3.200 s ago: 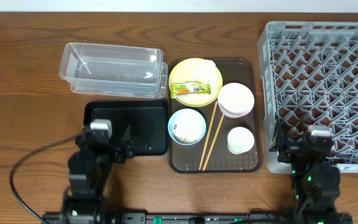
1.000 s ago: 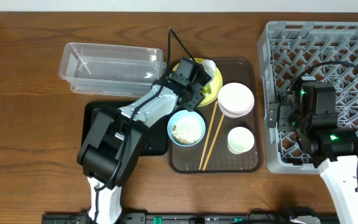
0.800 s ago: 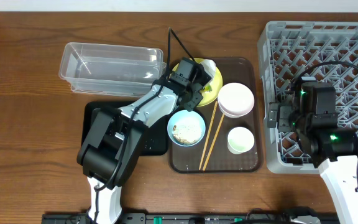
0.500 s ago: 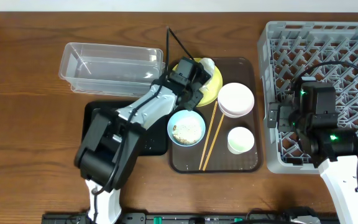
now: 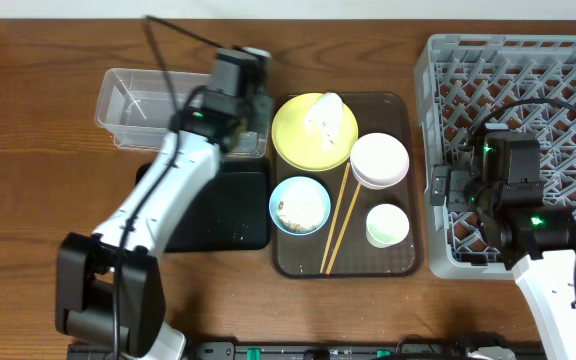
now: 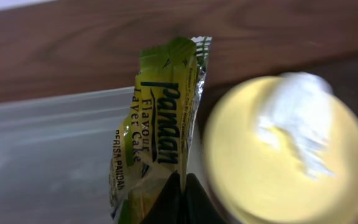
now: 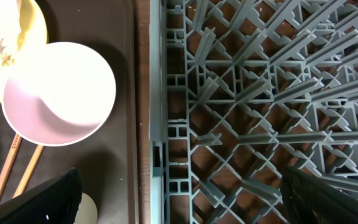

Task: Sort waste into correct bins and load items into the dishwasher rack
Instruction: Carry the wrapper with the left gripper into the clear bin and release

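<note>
My left gripper (image 5: 254,104) hangs above the right end of the clear bin (image 5: 168,108), shut on a green and yellow Pandan snack wrapper (image 6: 157,134). In the left wrist view its tips (image 6: 182,190) pinch the wrapper's lower end, with the clear bin (image 6: 42,155) behind it. The yellow plate (image 5: 313,135) holds a crumpled white napkin (image 5: 324,110). My right gripper (image 7: 185,208) stands open and holds nothing, over the left edge of the grey dishwasher rack (image 5: 518,90), beside the pink bowl (image 7: 61,93).
A brown tray (image 5: 400,265) carries the yellow plate, a pink bowl (image 5: 379,160), a blue bowl (image 5: 300,203) with crumbs, a white cup (image 5: 387,224) and chopsticks (image 5: 338,222). A black bin (image 5: 213,215) lies in front of the clear bin.
My left gripper shut on the wrapper on the yellow plate, lifted it off and swung left to above the clear bin. The right arm has moved a little sideways.
</note>
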Controlling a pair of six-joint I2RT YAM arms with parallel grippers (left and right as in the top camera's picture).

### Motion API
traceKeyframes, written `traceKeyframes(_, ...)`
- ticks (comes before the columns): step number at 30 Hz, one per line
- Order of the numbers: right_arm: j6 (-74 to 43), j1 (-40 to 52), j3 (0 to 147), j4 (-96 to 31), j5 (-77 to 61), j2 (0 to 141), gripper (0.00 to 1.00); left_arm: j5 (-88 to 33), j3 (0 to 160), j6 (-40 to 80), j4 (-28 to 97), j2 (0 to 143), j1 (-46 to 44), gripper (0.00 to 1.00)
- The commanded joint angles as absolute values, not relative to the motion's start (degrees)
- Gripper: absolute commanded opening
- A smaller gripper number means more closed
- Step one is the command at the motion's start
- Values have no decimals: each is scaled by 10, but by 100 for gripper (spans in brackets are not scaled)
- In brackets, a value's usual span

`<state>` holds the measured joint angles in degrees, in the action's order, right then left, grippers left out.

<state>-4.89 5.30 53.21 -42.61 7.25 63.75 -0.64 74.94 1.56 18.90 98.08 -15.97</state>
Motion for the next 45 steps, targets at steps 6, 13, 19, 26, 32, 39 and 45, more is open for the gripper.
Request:
traceKeyframes(6, -42, 47, 543, -427, 70, 637, 99, -20, 756, 52, 189, 990, -102, 55)
traceKeyframes(13, -42, 47, 543, -427, 70, 637, 99, -108, 755, 53, 187, 990, -140, 56)
traceKeyframes(19, -42, 47, 543, -427, 70, 637, 99, -83, 755, 50, 170, 996, -205, 59)
traceKeyframes(26, -42, 47, 543, -427, 70, 637, 99, 94, 755, 50, 157, 996, -210, 34)
traceKeyframes(32, -42, 47, 543, -427, 70, 637, 99, 101, 755, 50, 155, 996, -161, 22)
traceKeyframes(39, -42, 47, 543, -427, 70, 637, 99, 99, 752, 50, 157, 1019, -114, 22)
traceKeyframes(45, -42, 47, 543, -428, 70, 637, 99, 97, 752, 50, 169, 1063, -98, 22)
